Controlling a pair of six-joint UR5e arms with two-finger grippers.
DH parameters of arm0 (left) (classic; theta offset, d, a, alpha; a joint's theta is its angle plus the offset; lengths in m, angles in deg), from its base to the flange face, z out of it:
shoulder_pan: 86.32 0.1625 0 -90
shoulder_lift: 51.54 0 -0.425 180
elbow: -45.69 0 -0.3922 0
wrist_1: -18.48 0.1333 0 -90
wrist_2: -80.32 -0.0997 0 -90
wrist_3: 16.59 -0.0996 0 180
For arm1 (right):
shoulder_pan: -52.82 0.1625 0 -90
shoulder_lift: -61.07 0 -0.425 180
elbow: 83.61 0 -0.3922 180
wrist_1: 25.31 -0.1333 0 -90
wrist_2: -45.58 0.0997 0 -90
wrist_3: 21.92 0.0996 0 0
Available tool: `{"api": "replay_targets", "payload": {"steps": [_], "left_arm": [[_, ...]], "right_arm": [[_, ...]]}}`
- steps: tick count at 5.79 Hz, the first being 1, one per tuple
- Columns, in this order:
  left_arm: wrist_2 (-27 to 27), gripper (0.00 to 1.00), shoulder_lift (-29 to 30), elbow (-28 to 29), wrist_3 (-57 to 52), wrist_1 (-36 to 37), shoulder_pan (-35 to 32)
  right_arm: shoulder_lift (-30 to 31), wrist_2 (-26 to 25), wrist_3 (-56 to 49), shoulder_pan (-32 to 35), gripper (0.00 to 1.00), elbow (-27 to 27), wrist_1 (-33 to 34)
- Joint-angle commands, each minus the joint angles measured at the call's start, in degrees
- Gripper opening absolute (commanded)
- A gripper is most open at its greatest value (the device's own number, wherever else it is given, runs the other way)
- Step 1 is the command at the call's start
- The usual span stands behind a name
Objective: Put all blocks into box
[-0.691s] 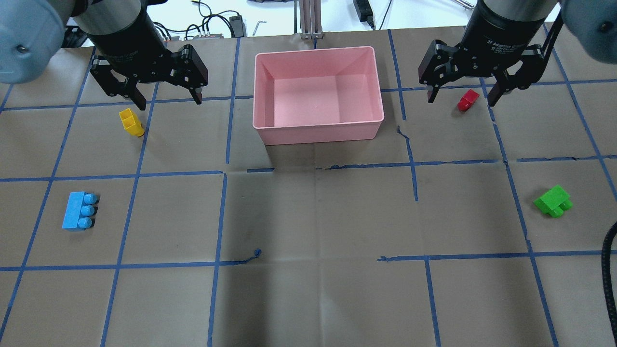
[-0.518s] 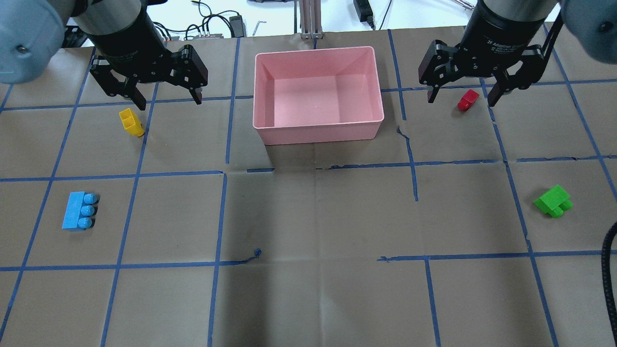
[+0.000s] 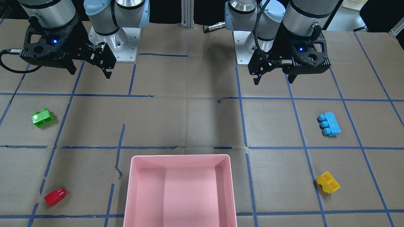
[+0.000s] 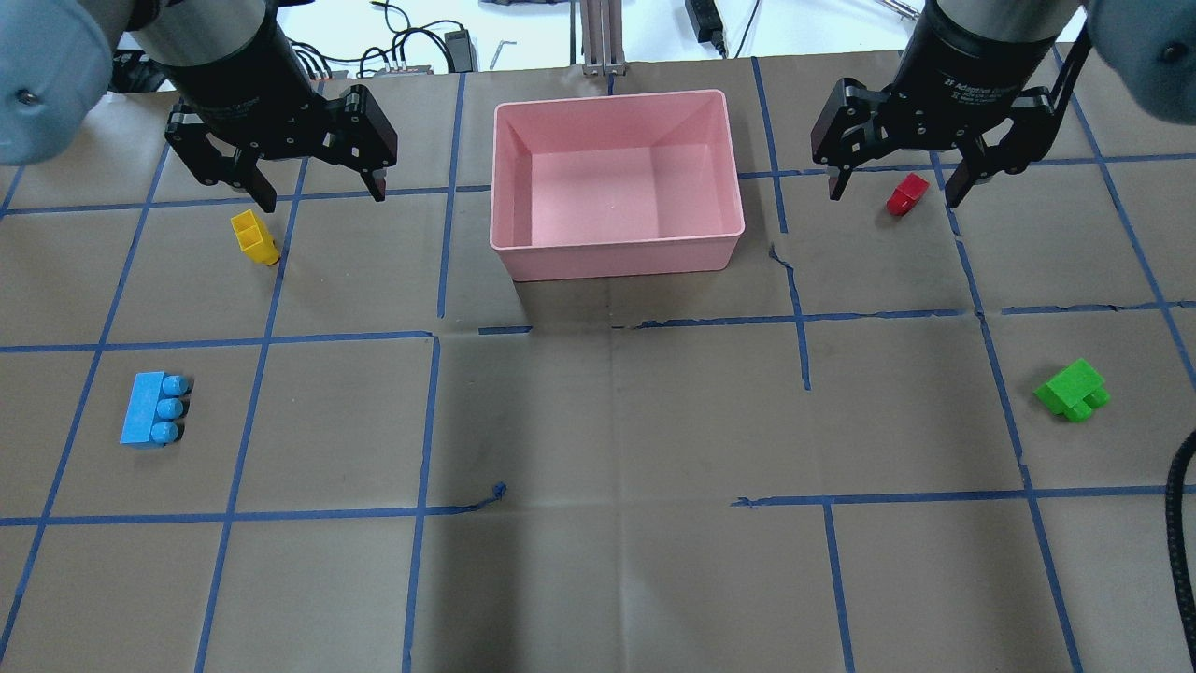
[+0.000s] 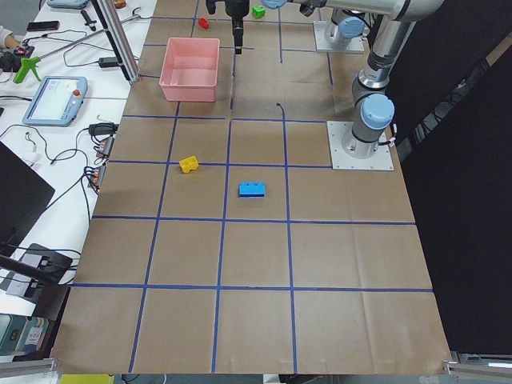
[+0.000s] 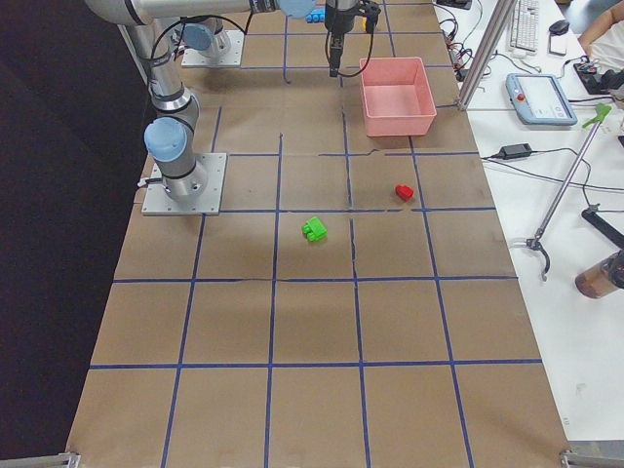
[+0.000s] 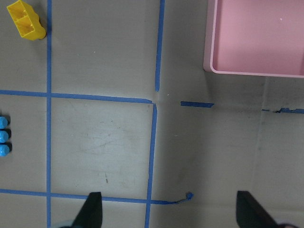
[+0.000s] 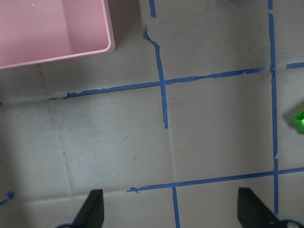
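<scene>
The pink box (image 4: pixel 617 260) stands empty at the far middle of the table. On the left lie the yellow block (image 4: pixel 254 236) and the light-blue block (image 4: pixel 149 409). On the right lie the red block (image 4: pixel 907 194) and the green block (image 4: pixel 1072 390). My left gripper (image 4: pixel 322 192) is open and empty, held high, on the near side of the yellow block. My right gripper (image 4: pixel 892 194) is open and empty, held high, with the red block showing between its fingers in the overhead view. The left wrist view shows the yellow block (image 7: pixel 26 19) and a box corner (image 7: pixel 237 71).
Brown paper with a blue tape grid covers the table (image 4: pixel 607 421). Cables and adapters (image 4: pixel 420 47) lie beyond its far edge. A black cable (image 4: pixel 1179 523) hangs at the right edge. Both arm bases (image 3: pixel 113 47) stand at the near side.
My left gripper has barely moved. The right gripper and all blocks have stayed where they were.
</scene>
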State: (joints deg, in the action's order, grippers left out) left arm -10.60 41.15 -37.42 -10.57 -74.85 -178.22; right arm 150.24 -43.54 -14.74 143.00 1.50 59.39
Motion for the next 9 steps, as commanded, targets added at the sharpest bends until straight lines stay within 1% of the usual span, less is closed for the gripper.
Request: {"api": "replay_targets", "payload": {"steps": [1,2,3,4,5,6,8,9], "left_arm": [[0.05,0.99,-0.06,0.14,-0.04,0.08,0.05],[-0.04,0.99,-0.23,0.32,-0.04,-0.01,0.23],[-0.04,0.99,-0.32,0.76,-0.74,-0.45,1.62],[-1.08,0.99,-0.5,-0.02,-1.96,-0.62,2.94],[-5.27,0.99,-0.85,-0.55,-7.28,-2.28,7.13],[-5.31,0.99,-0.94,-1.34,-8.21,-2.12,11.78],[-5.4,0.99,0.02,-6.15,-15.83,-0.81,19.34],[-5.4,0.99,1.16,-9.84,-19.26,3.98,22.87]], "right_arm": [[-0.05,0.0,-0.06,0.0,1.0,0.23,-0.23],[-0.14,0.0,-1.98,-1.22,1.0,0.23,-0.24],[-0.14,-0.18,-9.04,-3.75,1.0,0.32,-0.15],[-0.14,-0.18,-17.73,-9.78,1.0,0.4,-0.15],[-0.23,-0.18,-30.95,-17.07,1.0,2.06,-0.06],[-0.23,-0.26,-40.66,-22.88,1.0,4.68,0.55],[-0.32,-0.26,-65.24,-32.03,1.0,5.33,1.08],[-1.8,-0.18,-74.41,-37.3,1.0,5.41,1.08]]}}
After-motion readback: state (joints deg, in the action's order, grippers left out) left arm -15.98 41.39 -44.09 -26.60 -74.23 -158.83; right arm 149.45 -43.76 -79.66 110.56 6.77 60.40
